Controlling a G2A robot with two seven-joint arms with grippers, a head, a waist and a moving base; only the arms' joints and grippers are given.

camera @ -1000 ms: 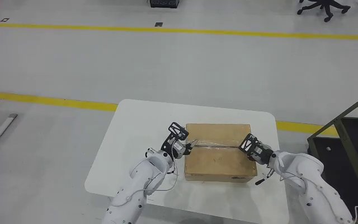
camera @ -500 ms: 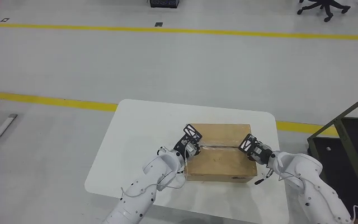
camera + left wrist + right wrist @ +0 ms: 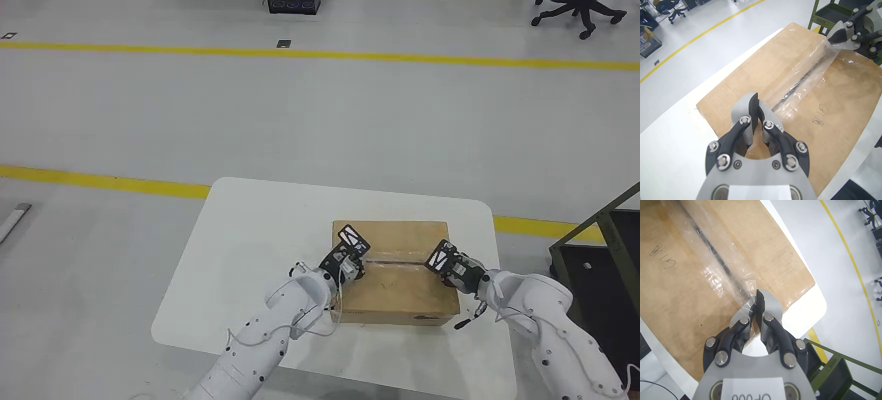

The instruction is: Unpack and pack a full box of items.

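A shut brown cardboard box lies on the white table. A strip of clear tape runs along its top seam, crinkled and partly lifted off the cardboard. My left gripper hovers over the box's left part, shut, with the tape's near end against its fingers. At the box's right edge my right gripper is shut on the tape's other end. That right gripper holds this end low at the box's edge.
A green metal rack stands just off the table's right side, close to my right arm. Handwritten marks sit on the box lid. Bare table lies left of the box. Yellow floor lines cross behind.
My left gripper has travelled right, from the box's left edge to over its lid, slackening the tape. The right gripper has stayed put.
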